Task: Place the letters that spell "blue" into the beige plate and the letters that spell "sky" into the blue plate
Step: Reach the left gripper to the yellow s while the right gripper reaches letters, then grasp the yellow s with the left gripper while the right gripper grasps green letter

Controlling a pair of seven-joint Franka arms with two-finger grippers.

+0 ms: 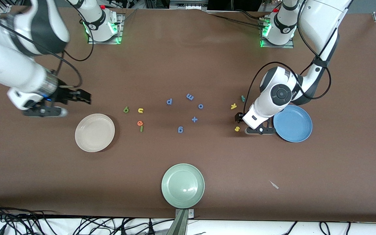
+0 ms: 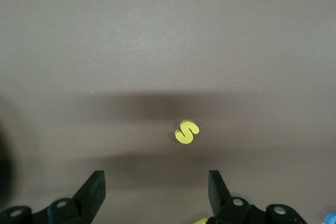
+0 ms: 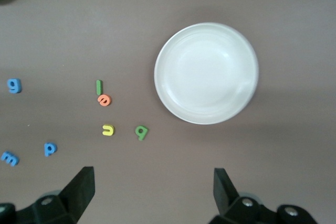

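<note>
pale green plate [image 1: 182, 185] sits at the desk [image 1: 188, 65] edge nearest the front camera. farther in, empty beige plate [image 1: 94, 132] lies toward the right arm's end, with "l" [image 1: 141, 129], "e" [image 1: 139, 123], "u" [image 1: 140, 110] and "b" [image 1: 126, 109] beside it. empty blue plate [image 1: 293, 123] lies toward the left arm's end. left gripper [image 2: 156, 190], released, hangs over "s" [image 1: 237, 129]; "k" [image 1: 233, 106] and "y" [image 1: 242, 98] lie farther in. right gripper [image 3: 154, 192], released, moves above the desk near the beige plate.
</note>
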